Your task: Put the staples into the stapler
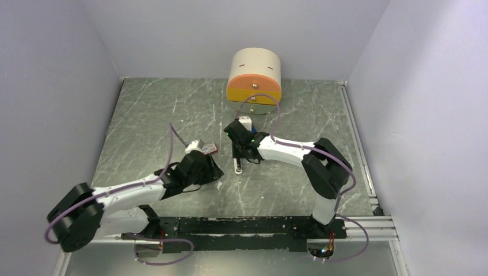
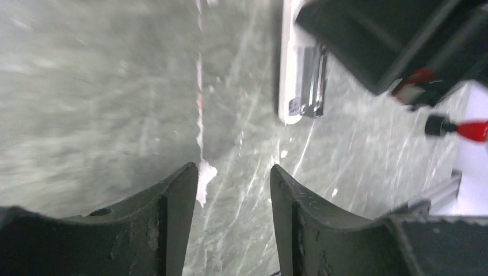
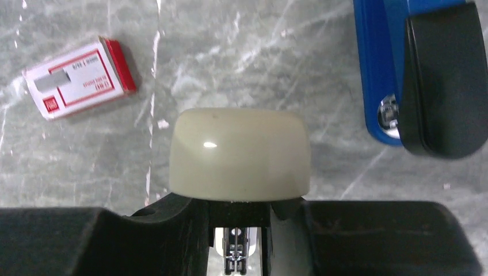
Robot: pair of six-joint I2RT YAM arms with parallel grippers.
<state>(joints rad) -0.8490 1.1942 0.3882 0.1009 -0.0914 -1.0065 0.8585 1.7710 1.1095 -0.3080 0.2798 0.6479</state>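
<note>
Right gripper (image 3: 239, 210) pinches the raised lid of the cream-white plastic stapler (image 3: 239, 155), frame centre. Left gripper (image 2: 233, 175) gapes, empty. Staples probably sit in the metal channel (image 2: 313, 77), bottom centre. Confirm 1 flush strip, then close squarely.

Top view: stapler (image 1: 238, 167) was mostly hidden under right gripper (image 1: 243, 137); box (image 1: 208, 148) print was too small to read. Left wrist: worktop (image 2: 86, 86) was blurred, stapler ran off top edge. Right wrist: blue item (image 3: 377, 69) was cut by top edge; metal channel (image 3: 235, 253) was half hidden, cut at bottom; staples in it couldn't be told.
</note>
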